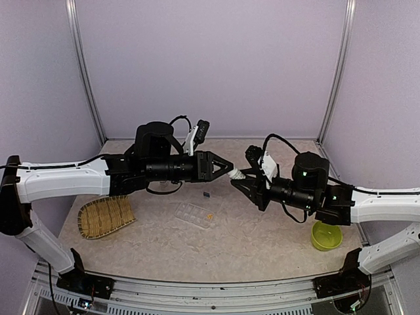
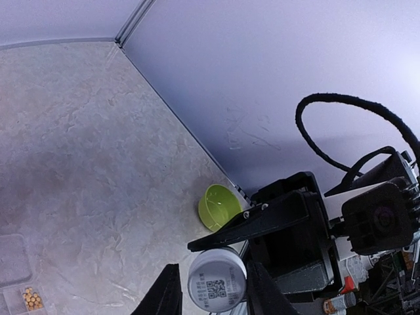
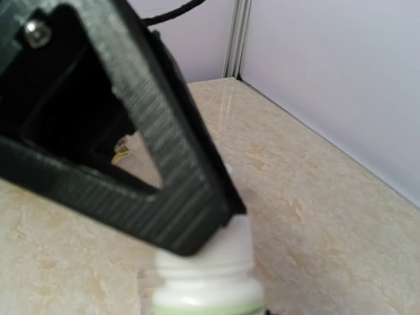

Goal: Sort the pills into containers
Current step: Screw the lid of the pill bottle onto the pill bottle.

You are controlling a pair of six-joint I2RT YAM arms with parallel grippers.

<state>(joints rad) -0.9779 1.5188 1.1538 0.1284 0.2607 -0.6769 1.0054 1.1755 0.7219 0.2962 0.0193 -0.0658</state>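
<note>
Both grippers meet in mid-air above the table on a white pill bottle (image 1: 237,175). My right gripper (image 1: 244,180) is shut on the bottle's body (image 3: 207,292), which has a green band. My left gripper (image 1: 228,170) is closing around the bottle's white cap (image 2: 216,279), which has a QR code on its end. One left finger (image 3: 164,164) covers the cap in the right wrist view. The clear compartment box (image 1: 193,214) lies open on the table below and holds several orange pills (image 1: 209,216). They also show in the left wrist view (image 2: 31,298). A dark speck (image 1: 207,194) lies on the table beyond the box.
A lime-green bowl (image 1: 326,235) stands at the right near my right arm and also shows in the left wrist view (image 2: 220,205). A woven bamboo tray (image 1: 105,216) lies at the left. Pale lavender walls enclose the table on three sides.
</note>
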